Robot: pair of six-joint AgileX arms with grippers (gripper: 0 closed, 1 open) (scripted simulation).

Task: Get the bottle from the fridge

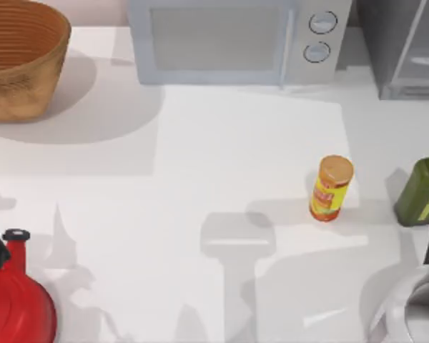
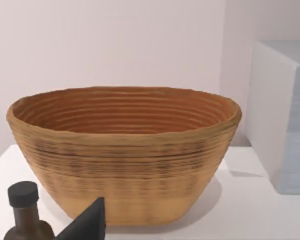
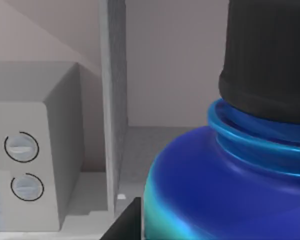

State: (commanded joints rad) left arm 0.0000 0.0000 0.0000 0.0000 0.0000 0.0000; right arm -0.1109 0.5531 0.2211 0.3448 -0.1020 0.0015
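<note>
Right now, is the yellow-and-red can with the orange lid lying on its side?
No, the yellow-and-red can with the orange lid stands upright on the white table, lid on top, in the top view.

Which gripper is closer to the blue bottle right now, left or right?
Right. Its wrist view has the bottle looming right up close, beside the fridge. The left wrist view faces the wicker basket, across the table.

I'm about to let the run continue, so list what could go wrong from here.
The bottle sits very close to the right wrist camera, beside the fridge wall; pulling out crooked may knock it against that wall.
The yellow canister and green bottle stand below the fridge; a low retreat could topple them.
</note>
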